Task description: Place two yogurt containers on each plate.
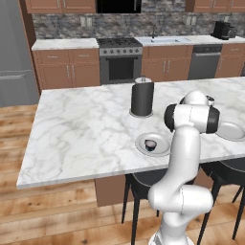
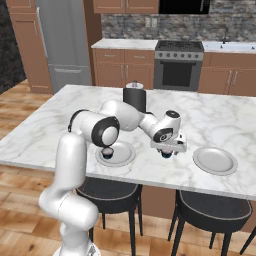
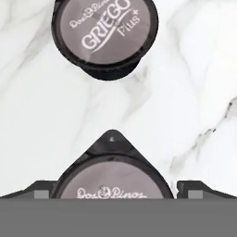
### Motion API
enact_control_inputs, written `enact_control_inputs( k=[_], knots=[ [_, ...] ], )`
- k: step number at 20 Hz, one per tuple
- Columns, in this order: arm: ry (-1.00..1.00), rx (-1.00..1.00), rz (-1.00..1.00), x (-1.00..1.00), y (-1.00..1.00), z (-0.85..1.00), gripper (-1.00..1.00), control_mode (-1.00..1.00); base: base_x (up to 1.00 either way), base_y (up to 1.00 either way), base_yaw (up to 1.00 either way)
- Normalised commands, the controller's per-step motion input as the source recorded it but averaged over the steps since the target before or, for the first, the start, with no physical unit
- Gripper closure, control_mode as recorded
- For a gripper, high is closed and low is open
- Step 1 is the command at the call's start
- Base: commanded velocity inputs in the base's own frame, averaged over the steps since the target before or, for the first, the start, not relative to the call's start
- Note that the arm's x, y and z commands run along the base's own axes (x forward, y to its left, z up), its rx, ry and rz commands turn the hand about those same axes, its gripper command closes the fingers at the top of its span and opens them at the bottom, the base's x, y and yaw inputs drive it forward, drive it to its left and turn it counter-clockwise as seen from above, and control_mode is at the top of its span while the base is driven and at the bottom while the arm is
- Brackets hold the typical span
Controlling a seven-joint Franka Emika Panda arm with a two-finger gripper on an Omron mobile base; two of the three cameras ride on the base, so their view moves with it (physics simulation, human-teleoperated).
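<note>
Over the marble tabletop, the gripper hangs low between two plates, its fingers open around a yogurt container. A second container stands at twelve o'clock; a third sits on the left plate; the right plate is bare.

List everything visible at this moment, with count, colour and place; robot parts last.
Yogurt containers: three seen, dark with pale tops; one on the near plate, one between the tool's fingers, one on the marble just beyond it.
Plates: two, light grey; one in front of the cylinder, one bare to the right.
Cylinder: one, black with white knob, mid-island.
Island counter: white marble.
Stools: dark, under the island's front edge.
Stove: back wall.
Fridge: grey, far left.
Arm: white.
Tool: low between the plates, around a container.
</note>
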Motion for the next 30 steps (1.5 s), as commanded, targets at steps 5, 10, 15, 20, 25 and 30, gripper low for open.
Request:
enact_control_inputs(
  k=[5,10,15,20,25,30],
  knots=[
    [0.00,0.02,0.00,0.00,0.00,-0.09,1.00,-1.00,0.00,0.00,0.00],
    [0.00,0.04,0.00,-0.01,0.00,0.00,1.00,-1.00,0.00,0.00,0.00],
    [0.00,0.19,0.02,-0.40,0.18,0.29,1.00,-1.00,0.00,0.00,0.00],
    [-0.04,0.04,0.00,-0.53,0.76,0.18,1.00,-1.00,0.00,0.00,0.00],
    [-0.14,-0.01,0.00,-0.50,0.95,0.03,1.00,-1.00,0.00,0.00,0.00],
    [-0.08,-0.12,0.00,-0.10,1.00,0.01,1.00,-1.00,0.00,0.00,0.00]
  ],
)
